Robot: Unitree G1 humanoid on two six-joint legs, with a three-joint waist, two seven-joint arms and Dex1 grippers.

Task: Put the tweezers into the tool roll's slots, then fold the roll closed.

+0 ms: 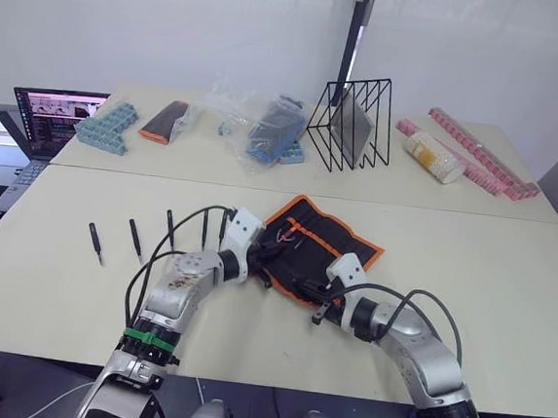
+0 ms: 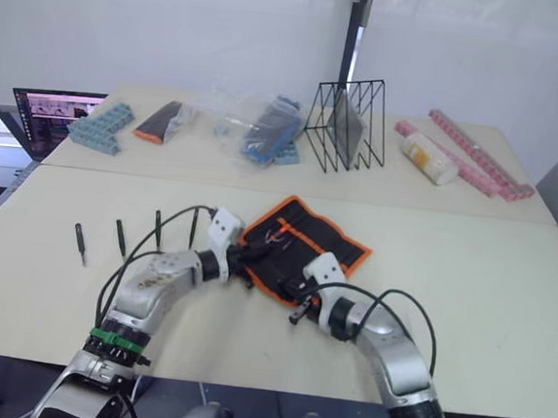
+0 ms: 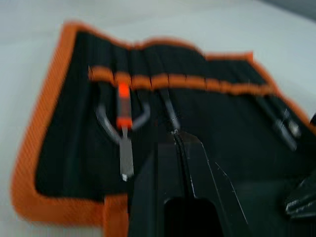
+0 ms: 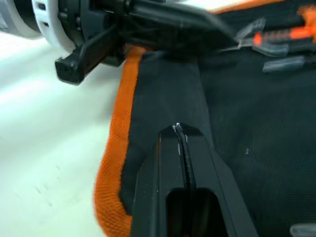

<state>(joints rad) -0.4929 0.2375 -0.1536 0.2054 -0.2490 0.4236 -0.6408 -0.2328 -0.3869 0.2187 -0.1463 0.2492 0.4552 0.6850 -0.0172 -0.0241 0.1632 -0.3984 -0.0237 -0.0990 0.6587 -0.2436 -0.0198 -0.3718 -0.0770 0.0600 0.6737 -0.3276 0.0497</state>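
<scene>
Left wrist view has the left gripper (image 3: 177,136) pinched shut on a tweezer, its tip at the slots (image 3: 173,81) of the open tool roll (image 1: 320,247). Right gripper (image 4: 180,129) is shut over the roll's near orange edge. Five tweezers (image 1: 135,238) lie left on the table (image 1: 508,278). No readable writing
</scene>
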